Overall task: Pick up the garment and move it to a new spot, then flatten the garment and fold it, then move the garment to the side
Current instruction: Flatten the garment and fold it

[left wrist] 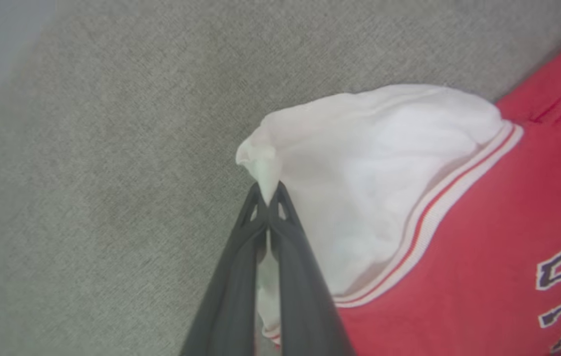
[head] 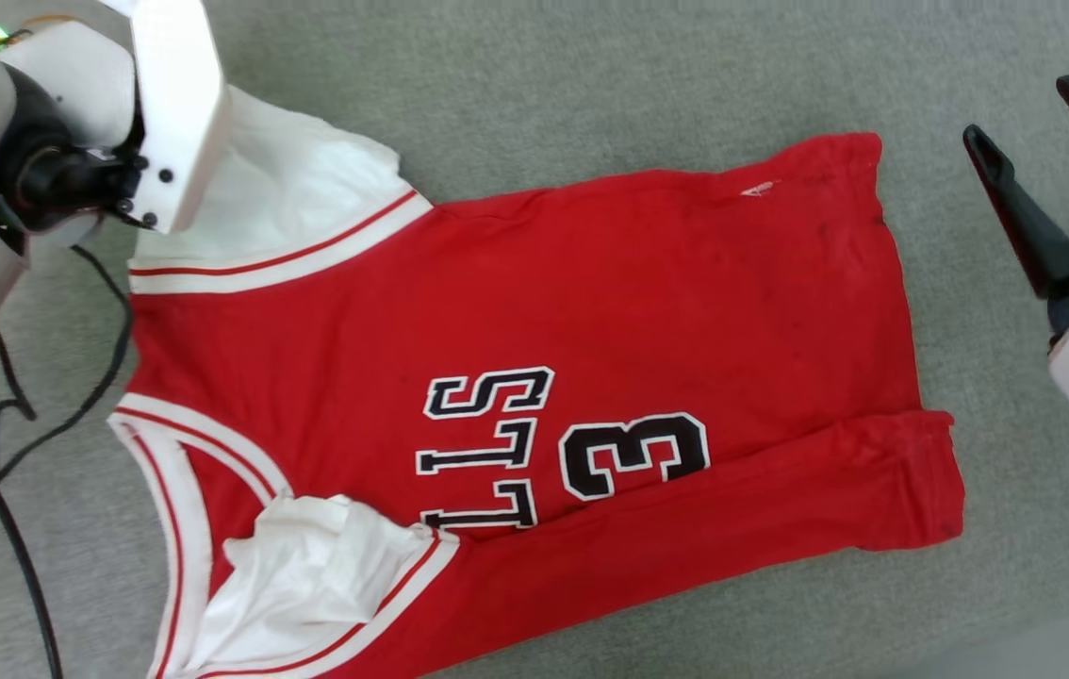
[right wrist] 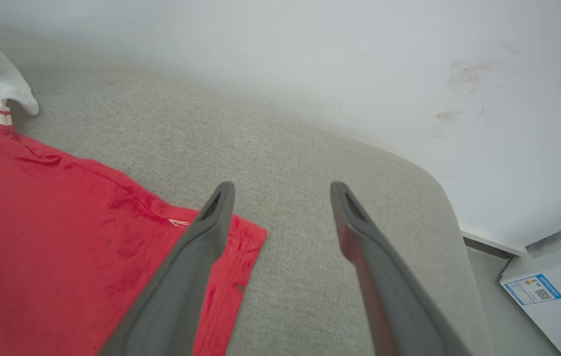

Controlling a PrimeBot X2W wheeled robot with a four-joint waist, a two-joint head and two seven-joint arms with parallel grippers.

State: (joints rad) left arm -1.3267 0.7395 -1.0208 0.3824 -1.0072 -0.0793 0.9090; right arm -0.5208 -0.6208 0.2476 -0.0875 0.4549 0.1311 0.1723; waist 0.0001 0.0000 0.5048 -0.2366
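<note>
1. Garment [head: 516, 311]: red jersey lying spread out on the grey fabric surface [head: 591, 85], print side up, with black white-outlined letters and the number 3 showing.
2. Neck end points to the robot's left and the hem to its right. Along the near long edge a red strip is folded over onto the body.
3. Far white sleeve [head: 308, 179] has red-and-white striped trim and is bunched up at the garment's upper-left corner in the head view. Near white sleeve [head: 308, 575] is crumpled beside the neckline.
4. Left end effector [left wrist: 266, 198]: fingers pressed together, pinching a small peak of the far white sleeve's edge. The cloth is pulled up into a point at the tips.
5. Right end effector [head: 1020, 108]: fingers spread wide and holding nothing, just off the garment's far hem corner. It doesn't touch the surface.
6. Black cable [head: 7, 405] lies on the surface left of the neckline.
7. Right wrist view: pale wall [right wrist: 359, 74] behind the surface, and a white box with a blue label [right wrist: 533, 289] beyond its rounded corner.
</note>
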